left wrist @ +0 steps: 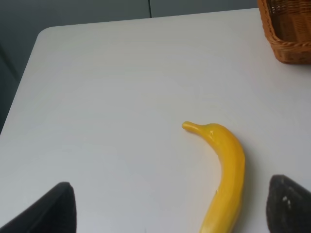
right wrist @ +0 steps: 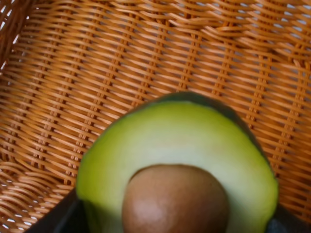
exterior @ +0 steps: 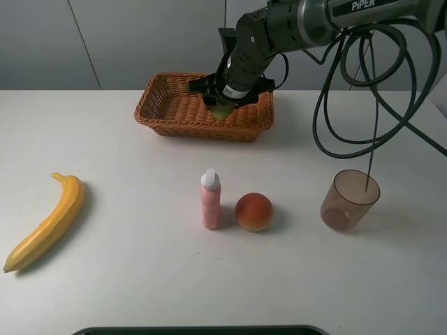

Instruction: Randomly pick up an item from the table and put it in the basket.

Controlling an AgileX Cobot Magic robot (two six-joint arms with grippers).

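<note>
Nearest, on white tabletop (exterior: 140, 153) — one yellow banana (exterior: 45, 222), one pink bottle (exterior: 210, 200), one orange-red peach (exterior: 253, 211), one brown translucent cup (exterior: 349, 200). Behind, halved green avocado (right wrist: 170, 136) pinched in right gripper (exterior: 225, 105) over wicker basket (exterior: 167, 115); left gripper (left wrist: 171, 206) spread.

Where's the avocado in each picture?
Exterior high: the avocado half is at the back, held over the wicker basket.
Left wrist: not in it; only the basket's corner shows.
Right wrist: the avocado half fills the lower middle, basket weave behind.
Shared landmark: the basket.
</note>
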